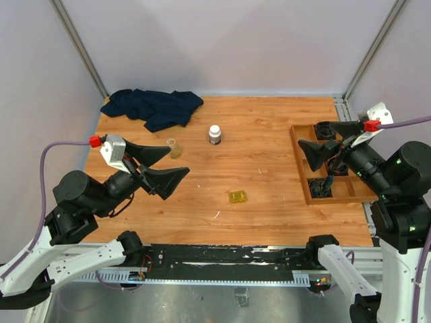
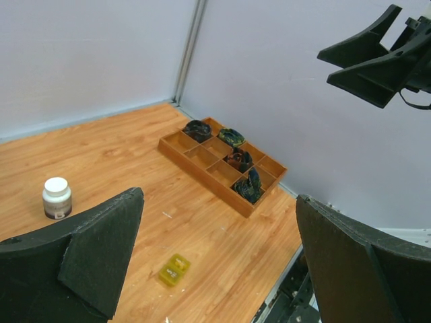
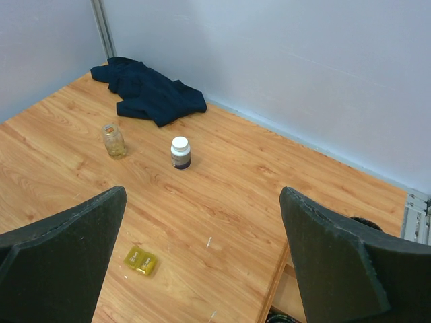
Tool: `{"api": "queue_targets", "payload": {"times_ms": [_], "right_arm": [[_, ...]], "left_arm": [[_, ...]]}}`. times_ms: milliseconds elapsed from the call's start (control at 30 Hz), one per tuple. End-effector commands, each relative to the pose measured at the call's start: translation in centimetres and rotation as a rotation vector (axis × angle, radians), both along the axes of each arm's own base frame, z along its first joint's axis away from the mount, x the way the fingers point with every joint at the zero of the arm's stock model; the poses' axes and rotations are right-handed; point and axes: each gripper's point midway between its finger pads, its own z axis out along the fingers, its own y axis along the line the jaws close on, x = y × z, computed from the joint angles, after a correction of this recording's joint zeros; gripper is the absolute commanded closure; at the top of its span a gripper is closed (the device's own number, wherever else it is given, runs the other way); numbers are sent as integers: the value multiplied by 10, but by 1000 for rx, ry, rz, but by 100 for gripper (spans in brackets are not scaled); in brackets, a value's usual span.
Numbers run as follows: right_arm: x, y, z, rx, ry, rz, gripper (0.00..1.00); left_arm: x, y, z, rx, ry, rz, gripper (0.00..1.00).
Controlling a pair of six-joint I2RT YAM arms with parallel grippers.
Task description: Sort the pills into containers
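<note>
The flat yellow case (image 1: 237,196) lies on the wooden table near its front middle; it also shows in the left wrist view (image 2: 174,269) and the right wrist view (image 3: 142,261). The amber vial (image 1: 174,147) stands upright at the left, close to my left gripper's far fingertip, and also appears in the right wrist view (image 3: 113,140). My left gripper (image 1: 179,161) hangs open and empty above the table, as does my right gripper (image 1: 308,134) over the tray's left edge. Tiny white specks (image 3: 210,241) lie on the wood; I cannot tell if they are pills.
A white-capped bottle (image 1: 215,134) stands at the back middle. A dark blue cloth (image 1: 155,108) is bunched in the back left corner. A brown wooden compartment tray (image 1: 300,168) with dark items in some cells sits along the right edge. Walls enclose three sides.
</note>
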Motion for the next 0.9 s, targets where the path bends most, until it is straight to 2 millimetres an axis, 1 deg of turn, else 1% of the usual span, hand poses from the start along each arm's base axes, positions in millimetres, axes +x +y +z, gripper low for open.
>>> {"api": "queue_targets", "payload": {"times_ms": [0, 867], "right_arm": [[0, -5, 3, -8, -12, -22, 2], [-2, -9, 3, -11, -19, -43, 2]], "left_arm": [[-3, -2, 2, -4, -23, -17, 1], [-3, -1, 0, 4, -25, -18, 1]]}}
